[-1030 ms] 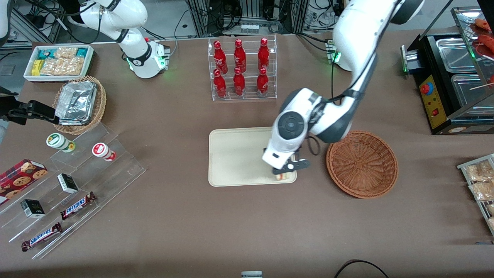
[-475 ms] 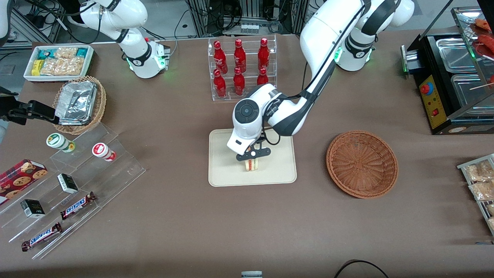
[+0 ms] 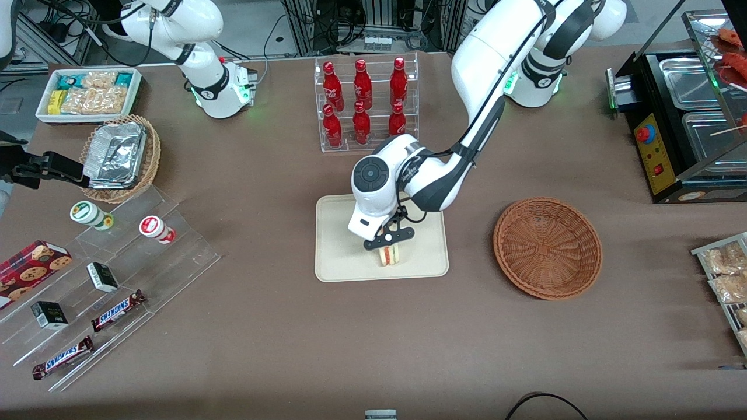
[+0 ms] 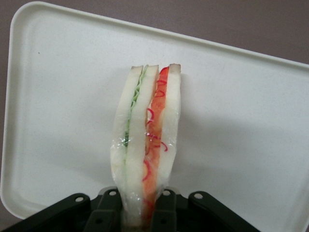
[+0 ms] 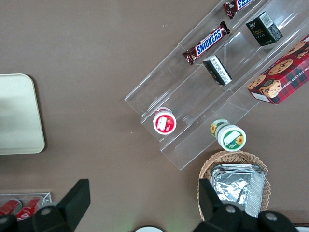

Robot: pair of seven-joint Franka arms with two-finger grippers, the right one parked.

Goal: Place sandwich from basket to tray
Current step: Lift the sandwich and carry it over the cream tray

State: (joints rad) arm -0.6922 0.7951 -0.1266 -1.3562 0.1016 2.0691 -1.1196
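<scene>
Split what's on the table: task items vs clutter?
Task items:
- sandwich, held in the gripper over the tray
- tray
- basket, nothing in it

Clutter:
- red bottles in a clear rack
- foil containers in a tan basket
- Snickers bars on the clear steps
- cookie box

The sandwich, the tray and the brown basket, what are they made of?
The sandwich, held by the gripper over the tray, looks like soft white bread in shiny clear film, which glints and wrinkles. The tray is smooth matte cream, probably plastic. The basket shows woven reddish-brown strands, likely wicker.
</scene>
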